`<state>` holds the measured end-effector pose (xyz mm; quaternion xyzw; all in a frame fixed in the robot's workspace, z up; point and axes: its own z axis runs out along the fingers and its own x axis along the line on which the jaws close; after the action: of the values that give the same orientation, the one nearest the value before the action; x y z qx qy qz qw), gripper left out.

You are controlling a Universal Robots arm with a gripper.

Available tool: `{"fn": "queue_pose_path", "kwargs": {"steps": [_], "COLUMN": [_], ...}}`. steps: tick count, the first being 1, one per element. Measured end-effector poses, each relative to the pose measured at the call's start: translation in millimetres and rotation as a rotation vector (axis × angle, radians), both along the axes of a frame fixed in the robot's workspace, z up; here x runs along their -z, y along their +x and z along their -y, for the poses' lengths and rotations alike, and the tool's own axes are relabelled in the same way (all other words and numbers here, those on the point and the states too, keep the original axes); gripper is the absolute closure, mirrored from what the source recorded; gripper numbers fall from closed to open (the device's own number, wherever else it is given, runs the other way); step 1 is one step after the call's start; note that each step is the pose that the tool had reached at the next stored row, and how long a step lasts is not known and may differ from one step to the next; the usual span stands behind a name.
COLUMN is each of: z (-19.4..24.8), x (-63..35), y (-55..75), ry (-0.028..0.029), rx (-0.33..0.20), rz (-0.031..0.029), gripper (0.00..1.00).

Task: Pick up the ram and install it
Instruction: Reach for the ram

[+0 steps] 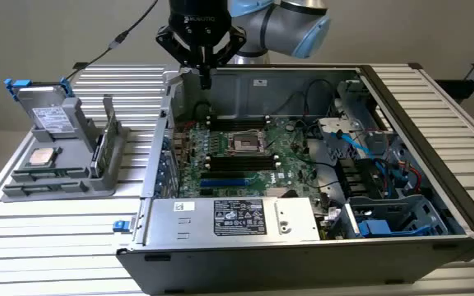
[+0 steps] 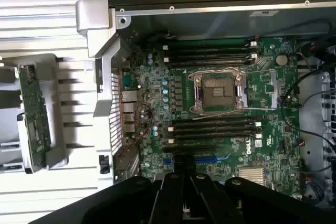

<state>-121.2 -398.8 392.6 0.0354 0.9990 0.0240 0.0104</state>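
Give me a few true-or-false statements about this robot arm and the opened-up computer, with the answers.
1. The computer case lies open, with its motherboard showing. True.
2. The gripper holds the ram. False: the ram stands in the gray holder beside the case.
3. The gripper hangs above the case. True.
4. Its jaws stand wide open. False: they are shut, with nothing between them.

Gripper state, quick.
Gripper: shut, holding nothing; the ram sits in the grey rack.
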Motion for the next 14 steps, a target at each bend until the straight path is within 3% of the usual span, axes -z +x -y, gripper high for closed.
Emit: {"fn": "queue_pose_path", "kwargs": {"steps": [11,14], "z": [0.0,-0.1], "x": [0.0,0.4], "y": [-0.2,-10.4], "ry": [0.0,-0.0001], "rx": [0.0,0.0], "rz": [0.0,-0.0048], "gripper": [0.9,0.9]}}
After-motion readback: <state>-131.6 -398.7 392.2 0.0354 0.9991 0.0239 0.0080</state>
